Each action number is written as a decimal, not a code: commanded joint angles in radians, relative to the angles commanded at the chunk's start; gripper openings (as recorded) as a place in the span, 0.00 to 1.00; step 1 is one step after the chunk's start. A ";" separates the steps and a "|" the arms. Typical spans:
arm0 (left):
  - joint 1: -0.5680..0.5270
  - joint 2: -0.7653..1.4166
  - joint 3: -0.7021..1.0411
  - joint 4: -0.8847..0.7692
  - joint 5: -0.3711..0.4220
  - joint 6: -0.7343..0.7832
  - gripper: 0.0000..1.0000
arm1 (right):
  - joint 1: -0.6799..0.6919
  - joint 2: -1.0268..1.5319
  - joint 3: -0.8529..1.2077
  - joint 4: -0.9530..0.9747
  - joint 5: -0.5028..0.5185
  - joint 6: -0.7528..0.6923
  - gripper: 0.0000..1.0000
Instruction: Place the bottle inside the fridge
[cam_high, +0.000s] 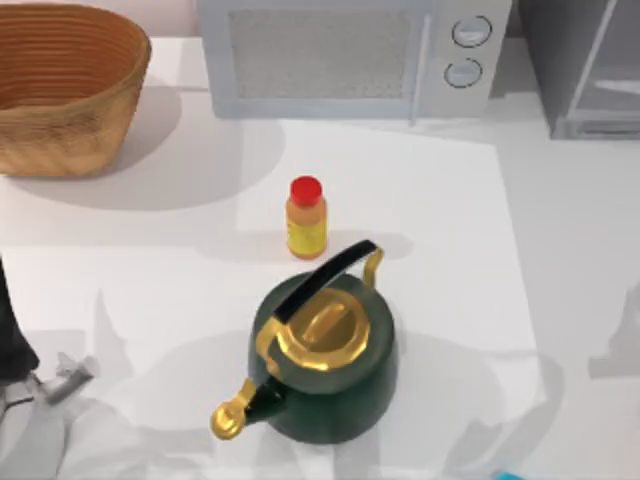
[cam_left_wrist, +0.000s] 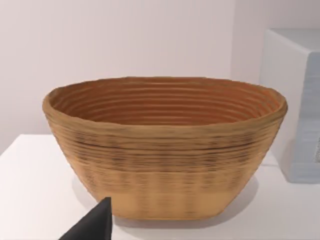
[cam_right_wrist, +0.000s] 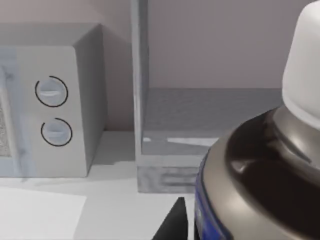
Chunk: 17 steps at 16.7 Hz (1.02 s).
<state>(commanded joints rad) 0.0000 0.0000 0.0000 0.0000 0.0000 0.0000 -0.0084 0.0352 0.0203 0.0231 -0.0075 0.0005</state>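
At the table's far left, a woven basket (cam_high: 62, 92) stands upright by the back edge. In the left wrist view the same basket (cam_left_wrist: 165, 150) is seen from the side, with a corner of the microwave (cam_left_wrist: 295, 105) beside it. The left arm (cam_high: 14, 340) sits parked at the near left edge. Its left gripper (cam_high: 68, 376) is low over the table, well apart from everything; cannot tell if its claw is apart or together. At the back centre is the white microwave (cam_high: 350, 60), two round knobs on its right side. In front of it, mid-table on a white mat (cam_high: 450, 200), an orange-yellow bottle with red cap (cam_high: 306, 220) stands upright. Just nearer is a dark green kettle (cam_high: 325, 365) with a gold lid, black handle and gold spout pointing toward the near left. The fridge (cam_high: 590, 70) is at the back right corner, just beside the microwave, seen in part. In the right wrist view the bottle (cam_right_wrist: 260, 180), dark brown with white cap and blue label, is tilted and very close. It sits in the right gripper (cam_right_wrist: 220, 230), with one dark finger (cam_right_wrist: 172, 222) pressed on its side, so the claw looks clamped on it. The fridge (cam_right_wrist: 200, 125) lies ahead of the bottle and apart from it, the bottle outside it, with the microwave (cam_right_wrist: 50, 105) alongside.
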 joint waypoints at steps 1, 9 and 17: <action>0.000 0.000 0.000 0.000 0.000 0.000 1.00 | -0.005 0.031 0.019 0.021 -0.005 0.000 0.01; 0.000 0.000 0.000 0.000 0.000 0.000 1.00 | -0.090 0.634 0.318 0.365 -0.082 0.004 0.01; 0.000 0.000 0.000 0.000 0.000 0.000 1.00 | -0.199 1.503 0.704 0.808 -0.181 0.010 0.01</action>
<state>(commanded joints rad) 0.0000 0.0000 0.0000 0.0000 0.0000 0.0000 -0.2071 1.5384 0.7242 0.8314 -0.1888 0.0104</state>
